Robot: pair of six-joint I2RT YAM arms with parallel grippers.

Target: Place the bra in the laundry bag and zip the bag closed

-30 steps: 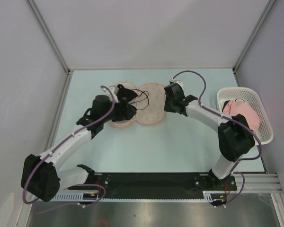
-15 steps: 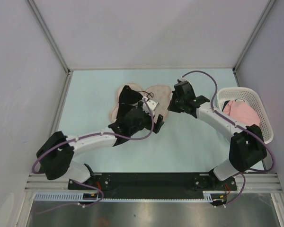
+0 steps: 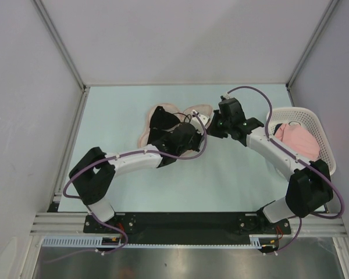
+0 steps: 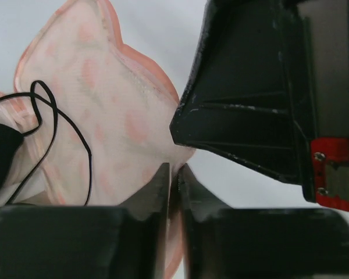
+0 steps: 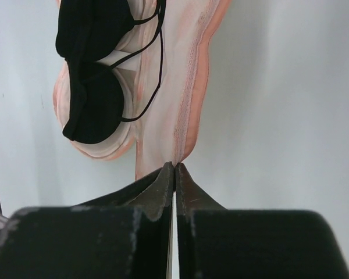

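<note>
1. Bra (image 3: 161, 121) lies on the laundry bag (image 3: 144, 138), mid-table; a white basket (image 3: 303, 110) with pink cloth (image 3: 296, 136) sits at 3 o'clock.
2. Up close, the left gripper (image 4: 173, 174) pinches the bag's rim; a black robot part (image 4: 250, 99) blocks 2 o'clock.
3. The right gripper (image 5: 174, 171) pinches the rim too; the bra runs 9 to 12 o'clock.

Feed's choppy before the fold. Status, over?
Left tool shut on bag flap edge; right tool too. Bra lies in other half, bag unzipped. Strap trails onto held flap, may snag.
</note>
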